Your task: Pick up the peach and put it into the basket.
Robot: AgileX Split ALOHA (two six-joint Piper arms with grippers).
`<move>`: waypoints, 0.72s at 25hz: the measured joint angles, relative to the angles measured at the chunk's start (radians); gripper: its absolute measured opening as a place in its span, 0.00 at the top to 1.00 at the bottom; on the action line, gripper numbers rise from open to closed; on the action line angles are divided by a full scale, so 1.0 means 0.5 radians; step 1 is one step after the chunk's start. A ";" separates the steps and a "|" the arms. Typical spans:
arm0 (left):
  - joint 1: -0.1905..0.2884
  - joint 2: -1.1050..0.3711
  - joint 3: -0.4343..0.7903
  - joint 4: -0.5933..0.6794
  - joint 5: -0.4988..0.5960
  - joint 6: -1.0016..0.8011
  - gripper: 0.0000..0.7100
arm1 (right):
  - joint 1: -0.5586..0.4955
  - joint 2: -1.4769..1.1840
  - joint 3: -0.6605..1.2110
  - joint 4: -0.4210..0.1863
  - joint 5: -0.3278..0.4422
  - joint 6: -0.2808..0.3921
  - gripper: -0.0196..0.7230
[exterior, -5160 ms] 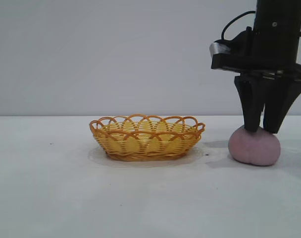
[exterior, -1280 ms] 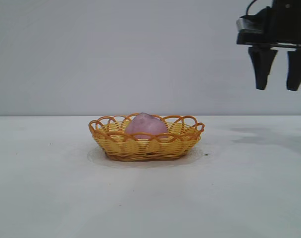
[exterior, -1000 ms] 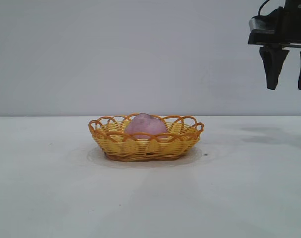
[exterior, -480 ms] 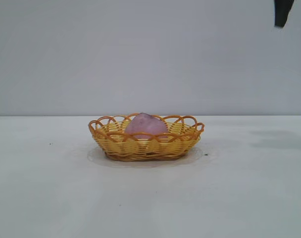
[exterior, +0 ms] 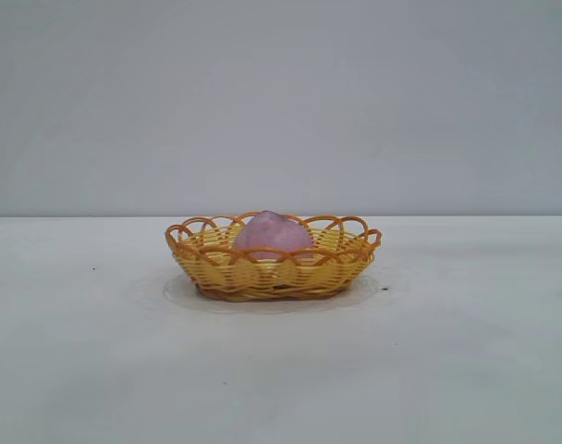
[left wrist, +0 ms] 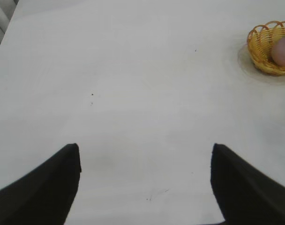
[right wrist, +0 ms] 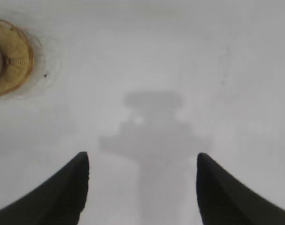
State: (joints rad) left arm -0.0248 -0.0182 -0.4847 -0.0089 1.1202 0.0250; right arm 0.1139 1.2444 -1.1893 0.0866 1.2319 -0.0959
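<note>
White table (exterior: 96,370), peach (exterior: 272,233) in basket (exterior: 274,273)

Soft, even, bright light; a blurred arm shadow (right wrist: 154,136) lies on the table (right wrist: 236,56).

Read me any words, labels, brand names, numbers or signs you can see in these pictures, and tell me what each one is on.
None: no readable text shows in any view.
The basket, the peach inside it, the table and both the left gripper and right gripper carry no visible lettering or labels.
</note>
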 joint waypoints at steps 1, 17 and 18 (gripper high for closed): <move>0.000 0.000 0.000 0.000 0.000 0.000 0.23 | 0.000 -0.085 0.073 0.000 -0.009 0.004 0.40; 0.001 -0.001 0.000 0.000 0.000 0.000 0.23 | 0.000 -1.429 1.120 -0.006 -0.119 0.009 0.40; 0.001 -0.001 0.000 0.000 0.000 0.000 0.23 | 0.000 -1.516 1.155 -0.006 -0.119 0.009 0.40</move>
State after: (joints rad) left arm -0.0245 -0.0189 -0.4847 -0.0089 1.1202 0.0250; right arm 0.1139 0.4865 -0.6117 0.0836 1.1725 -0.0915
